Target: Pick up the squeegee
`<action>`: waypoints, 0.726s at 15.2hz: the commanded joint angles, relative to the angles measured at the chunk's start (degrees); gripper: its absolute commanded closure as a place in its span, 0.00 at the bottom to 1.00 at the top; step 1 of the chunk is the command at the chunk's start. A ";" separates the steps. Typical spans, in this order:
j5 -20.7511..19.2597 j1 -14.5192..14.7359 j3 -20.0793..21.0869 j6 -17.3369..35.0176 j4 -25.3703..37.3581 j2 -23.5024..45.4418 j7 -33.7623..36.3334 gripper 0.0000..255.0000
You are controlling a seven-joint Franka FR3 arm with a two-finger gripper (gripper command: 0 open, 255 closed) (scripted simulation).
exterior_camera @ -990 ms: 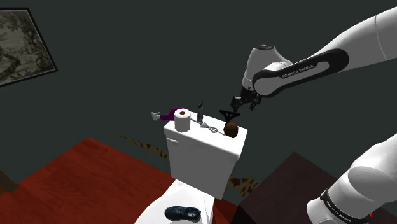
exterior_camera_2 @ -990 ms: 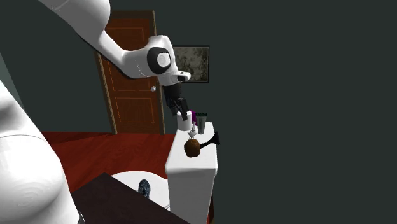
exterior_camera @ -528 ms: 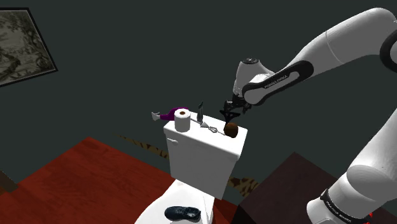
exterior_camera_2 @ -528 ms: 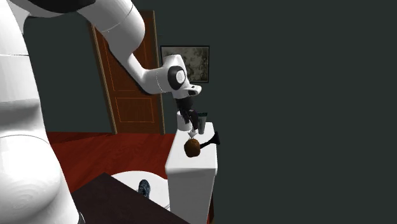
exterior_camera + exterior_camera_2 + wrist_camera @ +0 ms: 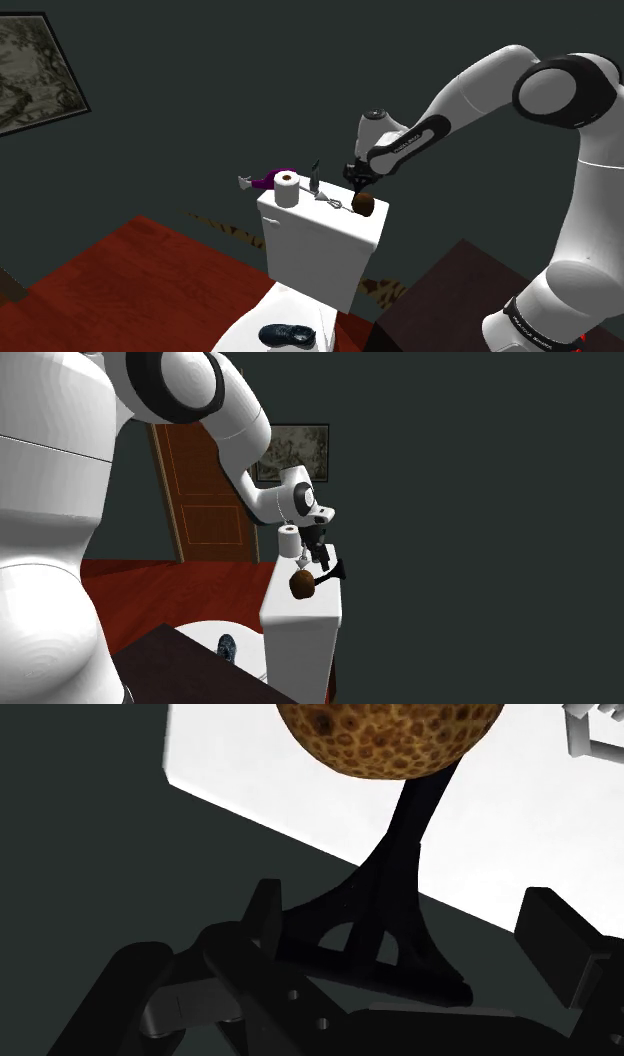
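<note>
— What's hidden from you?
— On the wrist view the edge cuts the brown pitted ball (image 5: pixel 390 734), which covers the handle end of the squeegee (image 5: pixel 398 874). A grey piece (image 5: pixel 598 732) beyond the ball is cropped too; I can't name it.
— And from the shoulder?
— The gripper (image 5: pixel 357 178) stands in front of the squeegee, black on black; I can't separate them. The grey bits (image 5: pixel 314 180) beside the paper roll (image 5: pixel 288 189) are too small to identify. In the second exterior view my arm (image 5: pixel 230 422) hides part of the door (image 5: pixel 205 502).
</note>
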 commanded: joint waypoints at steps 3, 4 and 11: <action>-1.69 0.73 -1.80 2.06 2.94 4.86 2.98 0.00; -2.00 0.88 -2.02 2.58 3.03 5.48 3.32 0.00; -3.36 1.54 -3.08 4.90 3.55 8.36 4.84 1.00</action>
